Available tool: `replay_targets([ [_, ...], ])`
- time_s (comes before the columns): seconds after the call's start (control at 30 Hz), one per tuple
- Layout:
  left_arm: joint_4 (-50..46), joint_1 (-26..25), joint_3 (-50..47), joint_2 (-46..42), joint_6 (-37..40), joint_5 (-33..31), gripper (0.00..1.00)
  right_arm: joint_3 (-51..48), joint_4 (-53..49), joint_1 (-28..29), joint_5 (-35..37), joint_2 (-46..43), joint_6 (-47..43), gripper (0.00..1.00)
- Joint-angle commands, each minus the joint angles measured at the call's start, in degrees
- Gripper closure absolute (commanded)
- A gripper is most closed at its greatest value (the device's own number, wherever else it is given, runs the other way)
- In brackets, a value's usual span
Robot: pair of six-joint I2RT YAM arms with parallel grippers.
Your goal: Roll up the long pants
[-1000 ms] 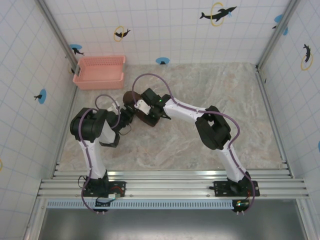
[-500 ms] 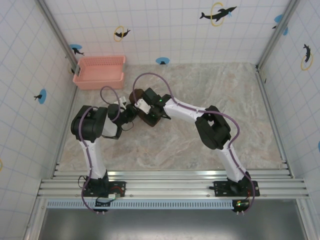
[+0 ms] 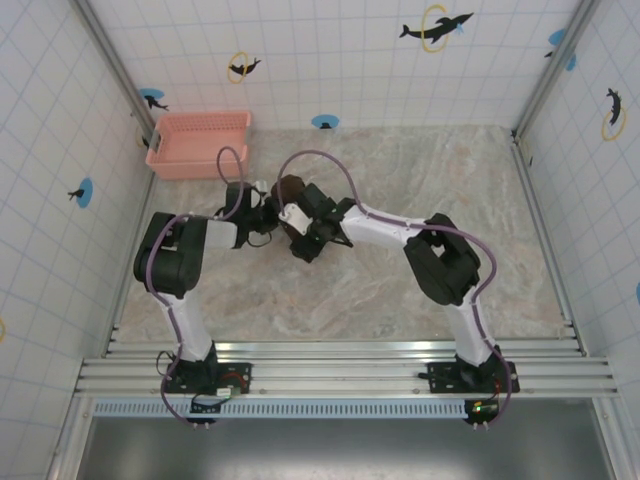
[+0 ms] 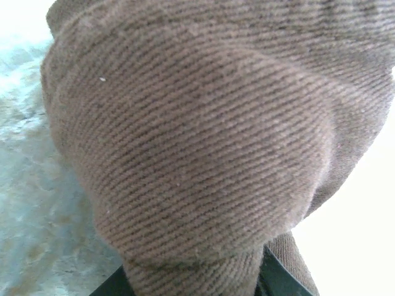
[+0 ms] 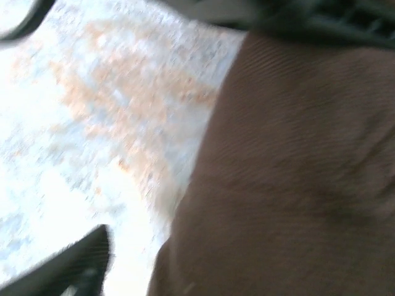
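The right half of the desk [image 3: 500, 220] is bare, with lots of room to pass. The pink basket [image 3: 198, 144] sits in the far left corner. The pants [image 3: 291, 187] and both arms crowd the middle, near the basket.

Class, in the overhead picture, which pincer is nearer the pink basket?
Left. The left pincer is below-right of the pink basket in the overhead view, beside the bundled brown pants' left side. The right pincer is farther right, at the bundle's near side.
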Motion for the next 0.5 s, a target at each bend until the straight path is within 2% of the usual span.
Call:
replay_targets([
  [0.0, -41.87, 0.18, 4.92, 0.83, 11.09, -11.48, 1.00, -6.11, -9.49, 0.27, -0.18, -5.97, 1.60, 0.01],
  [0.17, -54.83, 0.46, 12.86, 0.32, 16.42, -15.50, 1.00, -9.47, -9.50, -0.55, 7.19, -15.47, 2.49, 0.01],
  [0.33, -60.65, 0.55, 18.40, -1.80, 19.41, -16.89, 1.00, -12.74, -9.79, -3.25, 16.16, -20.44, 4.99, 0.01],
  [0.47, -65.29, 0.55, 23.37, -2.29, 20.62, -18.17, 1.00, -17.04, -8.37, -6.21, 17.22, -22.41, 6.68, 0.01],
])
